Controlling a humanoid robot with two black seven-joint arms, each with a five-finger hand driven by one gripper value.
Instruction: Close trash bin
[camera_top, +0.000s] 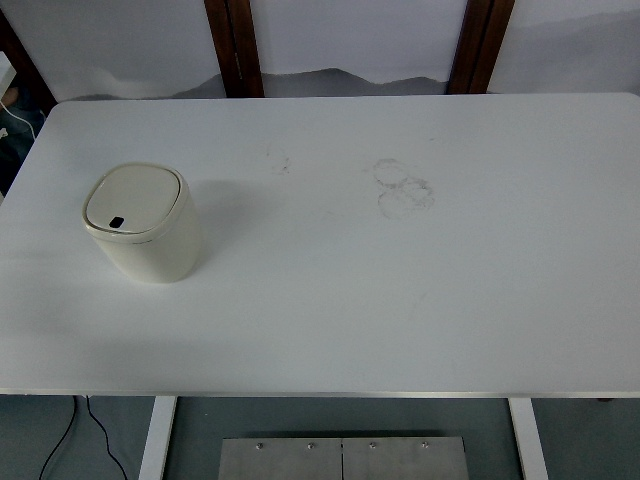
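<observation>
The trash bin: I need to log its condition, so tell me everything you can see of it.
The trash bin is a small cream-coloured container with rounded corners, plastic by the look of it. Its lid lies flat and shut on top, with a small dark mark near the lid's front edge. It stands upright on the left part of the white table, casting a soft shadow to its right. Nothing but the table touches it, and no robot hand is in view.

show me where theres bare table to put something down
Nearly all of the white table is bare: everything right of the trash bin, out to the far and right edges, plus the strip along the near edge. Faint ring marks sit mid-table. Only the left side by the bin is occupied.
</observation>
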